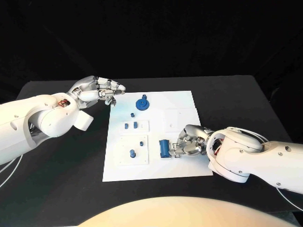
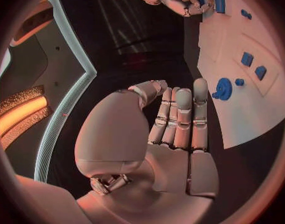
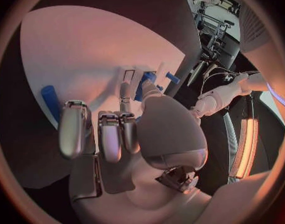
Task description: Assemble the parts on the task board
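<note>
The white task board [image 1: 185, 101] lies mid-table. A blue gear [image 1: 144, 103] [image 2: 224, 88] stands near its far edge, with a small blue peg [image 1: 133, 115] just in front. Two small blue pieces [image 1: 130, 126] sit in one raised white block, and two more sit in the block nearer me. A long blue part [image 1: 164, 148] [image 3: 49, 97] lies on the board at the fingertips of my right hand [image 1: 190, 141], whose fingers bend down beside it without gripping it. My left hand [image 1: 97, 90] [image 2: 179, 119] hovers at the board's far left corner, fingers partly bent, holding nothing.
A blank raised white block [image 1: 178, 119] sits on the board's right half. Black table [image 1: 63, 165] surrounds the board, with room to the left and at the back. My right hand reaches in over the board's right edge.
</note>
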